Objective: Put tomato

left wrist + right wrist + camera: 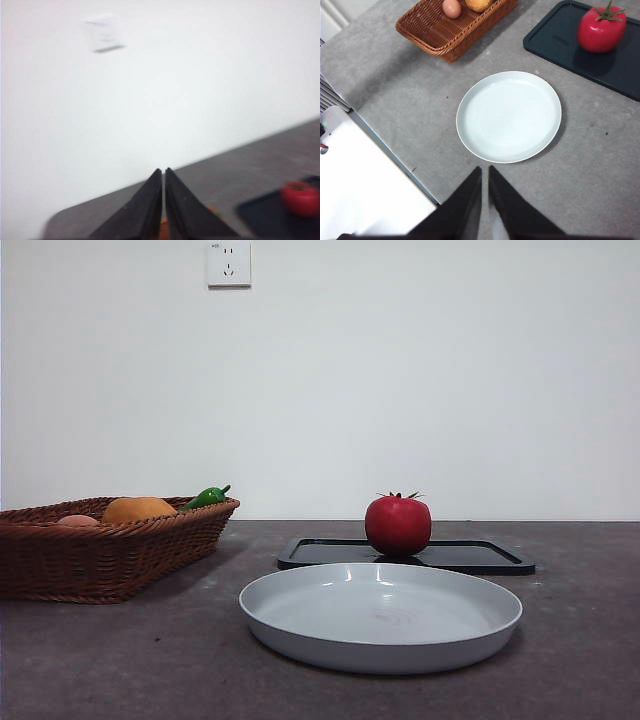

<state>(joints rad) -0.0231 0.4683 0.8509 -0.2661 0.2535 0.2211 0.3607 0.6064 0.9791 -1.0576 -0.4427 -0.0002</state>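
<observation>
The glossy round red tomato [398,525] with a small dark green leafy stem is seen standing upright on the flat black rectangular tray [480,556], near the tray's middle in the front view. The tray is laid on the mottled grey surface [120,660], far of centre. Just nearer than the tray, and apart from the tomato, the shallow round pale grey plate [380,618] is set; nothing is carried on it. Its far rim appears close to the tray's near edge in the front view, while a strip of bare surface is shown between them in the right wrist view.

To the left, well apart from the plate, the brown woven wicker basket [100,555] is placed. In it an orange round fruit [138,508], a pale pinkish egg-shaped item [78,521] and a green pepper [206,498] are held (the pepper is seen only at the basket's far right corner). A white wall is seen behind, with a white wall socket [228,263] mounted high on it.

The right tool [485,172] is held high over the near edge of the surface, above and nearer than the plate, with its black jaws drawn almost together and nothing gripped. The left tool [163,172] is likewise raised, its jaws pressed nearly closed and empty; its view is blurred, and the tomato [300,198] on the tray [265,220] is made out well apart from it.
</observation>
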